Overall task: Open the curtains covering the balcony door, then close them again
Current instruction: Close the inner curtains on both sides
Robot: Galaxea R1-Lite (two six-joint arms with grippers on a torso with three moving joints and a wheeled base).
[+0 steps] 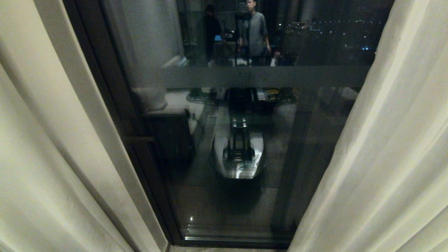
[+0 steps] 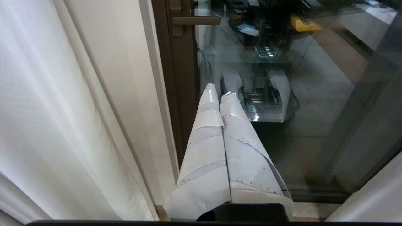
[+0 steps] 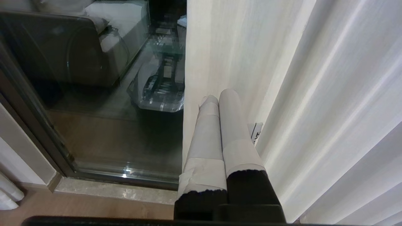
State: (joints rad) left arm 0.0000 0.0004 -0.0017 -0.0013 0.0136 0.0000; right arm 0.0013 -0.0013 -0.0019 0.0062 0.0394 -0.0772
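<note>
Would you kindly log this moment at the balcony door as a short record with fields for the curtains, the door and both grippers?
curtains: left panel and right panel drawn apart, gap between them
balcony door: dark frame, glass exposed, reflecting the robot and two people
door handle: on the frame
left gripper: shut, empty, before the frame
right gripper: shut, empty, at the right panel's edge
outside: dark, distant lights
</note>
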